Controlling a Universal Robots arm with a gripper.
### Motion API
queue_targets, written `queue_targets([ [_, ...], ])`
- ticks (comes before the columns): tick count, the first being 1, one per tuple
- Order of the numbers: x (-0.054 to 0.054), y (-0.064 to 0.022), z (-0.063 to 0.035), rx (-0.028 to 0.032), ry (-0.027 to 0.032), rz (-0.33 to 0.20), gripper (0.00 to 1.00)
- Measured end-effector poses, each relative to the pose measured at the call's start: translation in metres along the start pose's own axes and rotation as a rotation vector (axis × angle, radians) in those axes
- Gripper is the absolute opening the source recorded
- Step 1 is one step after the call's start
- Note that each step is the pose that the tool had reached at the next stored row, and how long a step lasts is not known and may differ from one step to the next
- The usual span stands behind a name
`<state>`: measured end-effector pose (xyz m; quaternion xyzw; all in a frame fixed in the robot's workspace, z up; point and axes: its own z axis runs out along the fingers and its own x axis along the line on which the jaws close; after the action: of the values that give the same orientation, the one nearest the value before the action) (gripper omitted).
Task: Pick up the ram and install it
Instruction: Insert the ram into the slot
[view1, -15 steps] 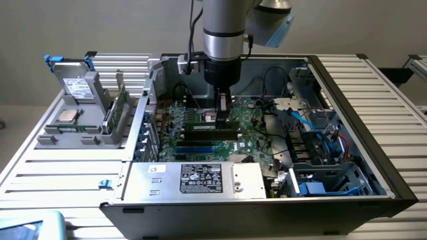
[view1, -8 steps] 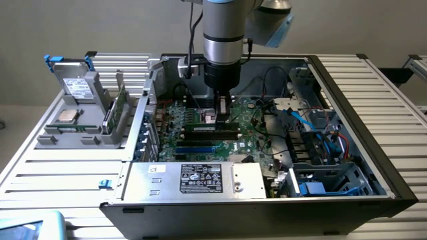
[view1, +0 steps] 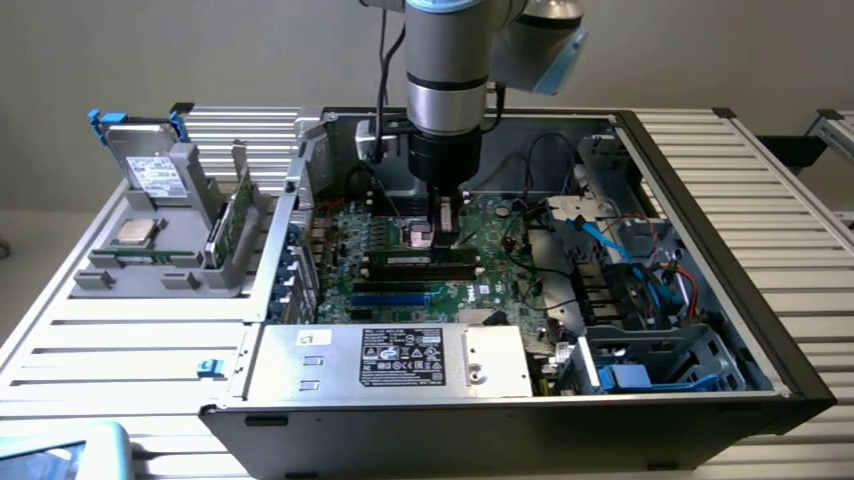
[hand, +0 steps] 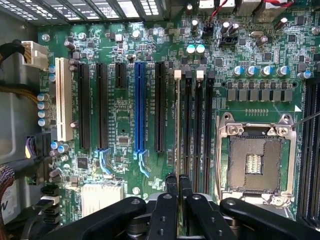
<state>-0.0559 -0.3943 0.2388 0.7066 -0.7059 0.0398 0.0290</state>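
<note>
The ram (hand: 178, 125) stands on edge in the memory slot nearest the long black expansion slots. From above it reads as a thin pale line ending at a white clip. In the exterior view the ram (view1: 416, 259) is a dark green strip lying across the motherboard inside the open computer case. My gripper (hand: 178, 179) is at one end of the stick, and the black fingertips (hand: 171, 182) are shut with the ram's edge running in between them. In the exterior view the gripper (view1: 447, 238) points straight down onto that end, beside the processor socket.
The empty processor socket (hand: 255, 160) lies just beside the memory slots, and a blue expansion slot (hand: 139, 110) on the other side. The power supply (view1: 387, 360) fills the case's near side. Cables (view1: 627, 250) crowd the exterior view's right. A grey rack (view1: 174, 270) with another green board (view1: 244, 215) stands left.
</note>
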Motion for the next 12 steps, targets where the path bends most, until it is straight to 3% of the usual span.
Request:
queue_targets([
  [6,0.0002,0.0007,0.0031,0.0000,-0.0076,0.000,0.13],
  [12,0.0012,0.0010,0.0045,0.0000,-0.0084,0.001,0.13],
])
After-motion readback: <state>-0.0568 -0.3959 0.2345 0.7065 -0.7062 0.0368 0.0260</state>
